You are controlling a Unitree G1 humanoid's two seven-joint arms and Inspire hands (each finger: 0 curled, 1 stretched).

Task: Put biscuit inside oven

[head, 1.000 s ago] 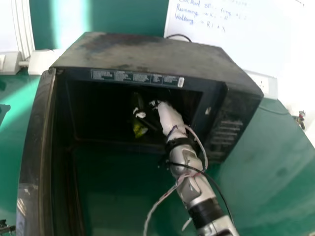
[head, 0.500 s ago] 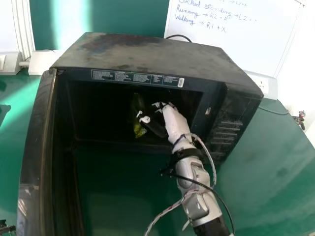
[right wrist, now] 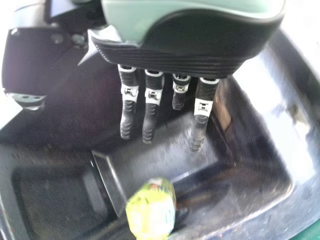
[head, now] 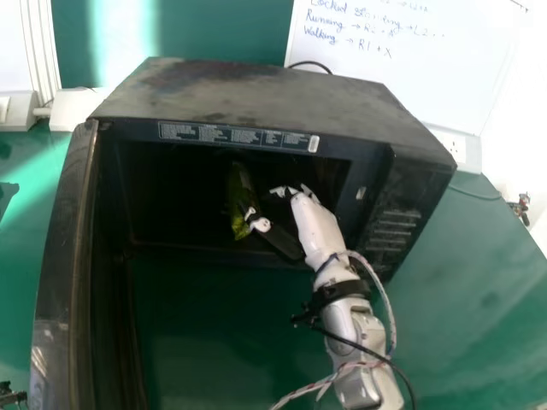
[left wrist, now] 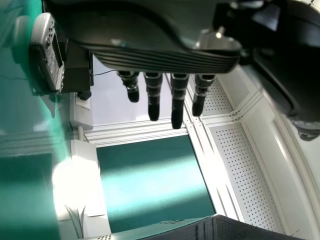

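The yellow-green biscuit packet [head: 239,224] lies inside the black oven [head: 256,94], whose door stands open. Just right of it, at the oven's mouth, is my right hand [head: 314,224], with the thumb pointing toward the packet. In the right wrist view, the right hand [right wrist: 175,62] has its fingers straight and holds nothing. The packet [right wrist: 151,212] lies on the dark oven interior, apart from those fingers. My left hand [left wrist: 165,57] has straight fingers and nothing in them in the left wrist view.
The open oven door [head: 64,265] stands along the left side. A whiteboard [head: 419,68] and a white socket box [head: 459,147] are behind the oven, on the green table [head: 461,282].
My right hand has moved right and back toward the robot, away from the packet. The packet stays inside the oven.
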